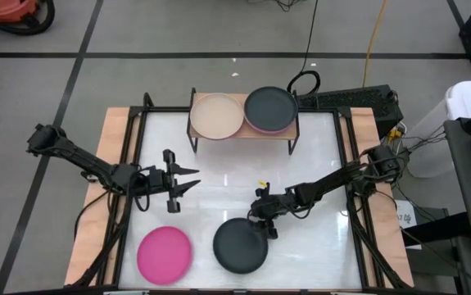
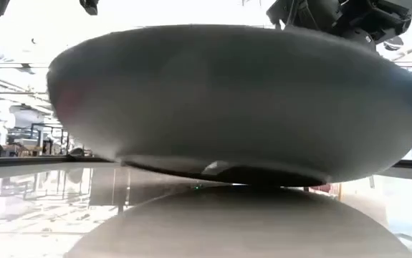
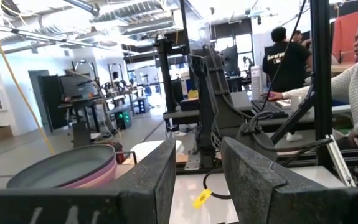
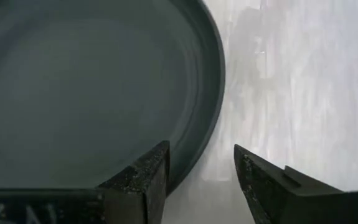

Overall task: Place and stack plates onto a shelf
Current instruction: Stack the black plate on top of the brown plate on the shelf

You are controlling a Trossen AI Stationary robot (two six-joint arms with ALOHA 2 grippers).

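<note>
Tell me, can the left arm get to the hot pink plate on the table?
Probably yes. The left gripper hangs open above the table, and the hot pink plate lies nearby on its side with nothing on top or between them.

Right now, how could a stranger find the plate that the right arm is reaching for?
Start from the white table and go to its front edge. Two plates lie there: the dark grey plate under the right gripper, not the hot pink plate beside it.
</note>
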